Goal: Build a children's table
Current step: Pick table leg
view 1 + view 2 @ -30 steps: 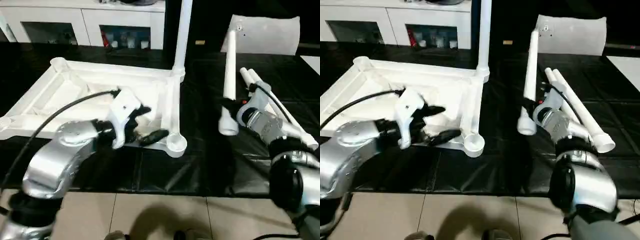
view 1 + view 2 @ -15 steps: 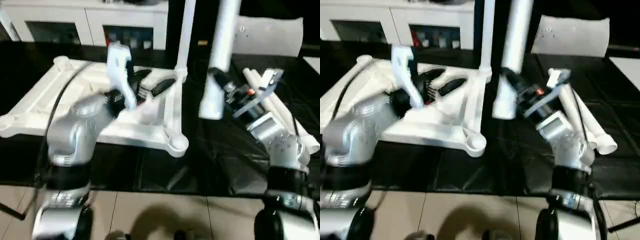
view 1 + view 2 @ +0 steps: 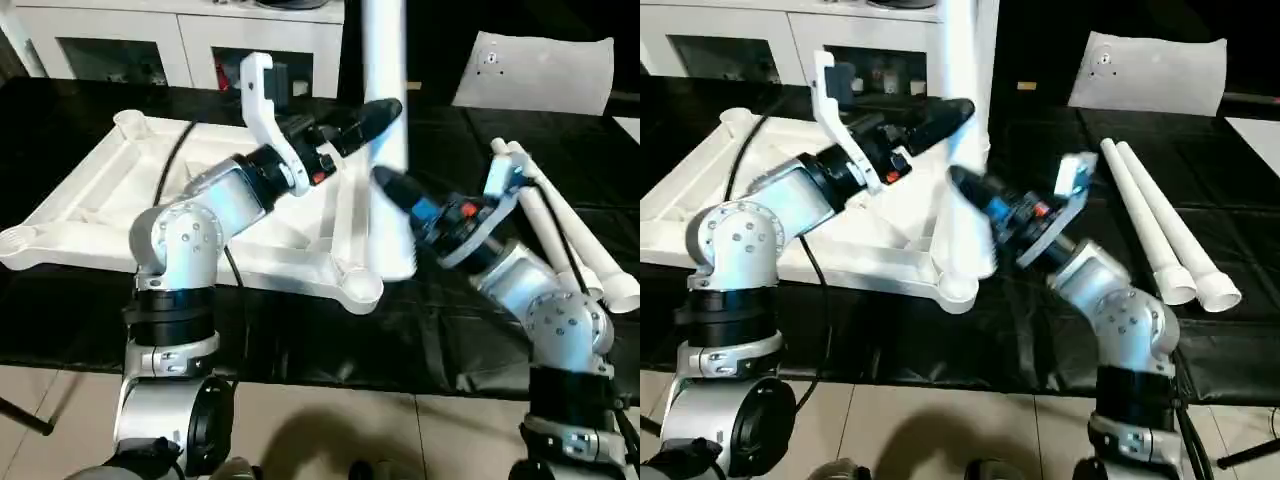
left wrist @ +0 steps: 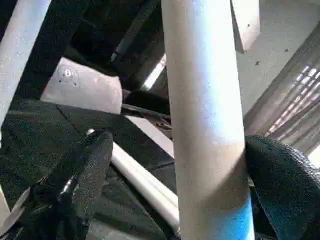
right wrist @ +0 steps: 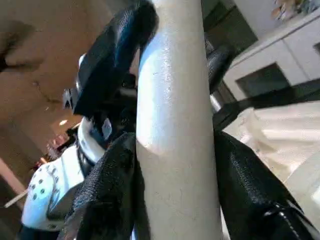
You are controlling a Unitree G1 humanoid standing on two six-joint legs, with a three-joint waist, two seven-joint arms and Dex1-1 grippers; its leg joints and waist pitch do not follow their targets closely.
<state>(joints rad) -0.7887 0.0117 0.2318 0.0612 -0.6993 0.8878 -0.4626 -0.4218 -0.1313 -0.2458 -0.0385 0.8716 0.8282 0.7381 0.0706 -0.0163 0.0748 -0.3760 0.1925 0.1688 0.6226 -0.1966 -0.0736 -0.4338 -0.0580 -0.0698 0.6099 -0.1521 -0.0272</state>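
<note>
We find the middle crowded: the right gripper (image 3: 392, 187) clamps an upright leg (image 3: 388, 150) above the tabletop's (image 3: 90, 205) near-right corner socket (image 3: 357, 290), and the left gripper (image 3: 375, 112) brackets it with fingers spread. At three o'clock two spare legs (image 3: 1160, 230) bar the black mat (image 3: 300, 340); toward six o'clock it lies open.
</note>
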